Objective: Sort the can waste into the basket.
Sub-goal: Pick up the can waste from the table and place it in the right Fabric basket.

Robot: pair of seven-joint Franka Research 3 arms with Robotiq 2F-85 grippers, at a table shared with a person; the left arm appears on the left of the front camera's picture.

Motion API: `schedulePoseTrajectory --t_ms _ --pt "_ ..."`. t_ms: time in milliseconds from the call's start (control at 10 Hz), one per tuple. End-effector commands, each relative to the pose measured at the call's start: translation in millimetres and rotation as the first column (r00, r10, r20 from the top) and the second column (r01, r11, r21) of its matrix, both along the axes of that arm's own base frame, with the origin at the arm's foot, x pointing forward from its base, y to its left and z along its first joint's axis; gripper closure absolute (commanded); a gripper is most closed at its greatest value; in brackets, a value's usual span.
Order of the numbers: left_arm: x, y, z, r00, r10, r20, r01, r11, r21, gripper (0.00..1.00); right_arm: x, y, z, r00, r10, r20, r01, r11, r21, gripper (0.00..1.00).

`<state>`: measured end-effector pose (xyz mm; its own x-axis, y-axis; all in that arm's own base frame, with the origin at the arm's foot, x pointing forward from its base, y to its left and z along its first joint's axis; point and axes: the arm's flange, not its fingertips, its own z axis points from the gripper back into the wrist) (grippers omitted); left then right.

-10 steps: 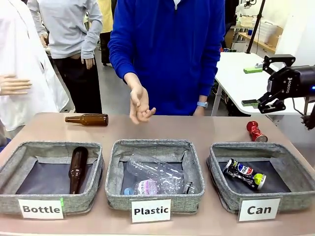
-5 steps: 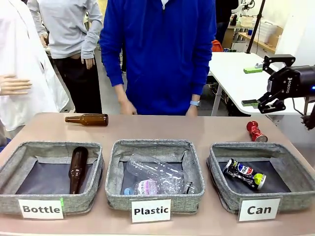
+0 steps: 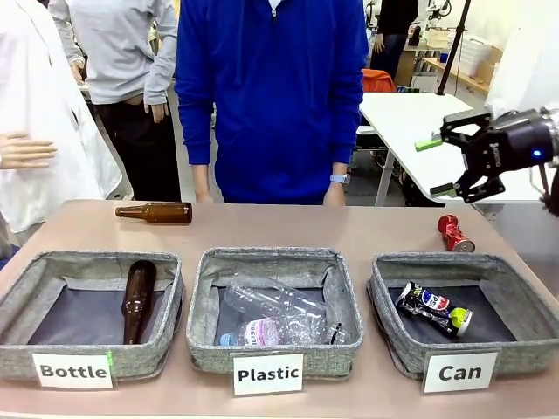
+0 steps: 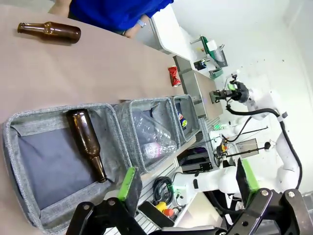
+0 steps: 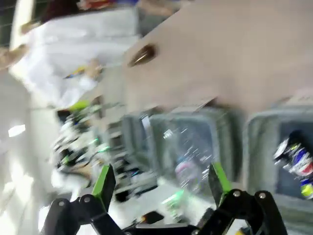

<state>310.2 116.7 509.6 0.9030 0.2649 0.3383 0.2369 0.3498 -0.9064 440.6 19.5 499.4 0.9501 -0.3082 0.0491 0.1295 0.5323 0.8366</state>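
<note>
- Front view: the right gripper (image 3: 435, 166) has swung left since a second ago. It hangs spread wide and empty at 2 o'clock over the table (image 3: 349, 229). The red can (image 3: 454, 233) lies at 12 o'clock of the basket (image 3: 393, 339), and the dark can (image 3: 434, 308) is inside.
- Left wrist view: the left gripper (image 4: 187, 176) is spread wide, empty.
- Right wrist view: blurred, with the dark can at 3 o'clock.

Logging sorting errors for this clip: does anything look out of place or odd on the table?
Two strays: a crushed red can lies on the table behind the Can basket, and a brown bottle lies on its side behind the Bottle basket.
</note>
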Motion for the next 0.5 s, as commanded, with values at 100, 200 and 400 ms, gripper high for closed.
schedulePoseTrajectory --t_ms 100,200,400 --pt "-3 2 0 1.0 -0.008 0.001 0.008 1.0 -0.006 0.0 55 -4 -5 0.956 -0.283 -0.076 0.156 0.709 -0.688 0.0" --pt "-3 2 0 1.0 -0.008 0.001 0.008 1.0 -0.006 0.0 61 -9 -10 0.944 -0.315 -0.099 0.116 0.599 -0.793 0.0" --pt "-3 2 0 1.0 -0.008 0.001 0.008 1.0 -0.006 0.0 66 -17 -9 0.916 -0.393 -0.083 0.141 0.507 -0.851 0.0"
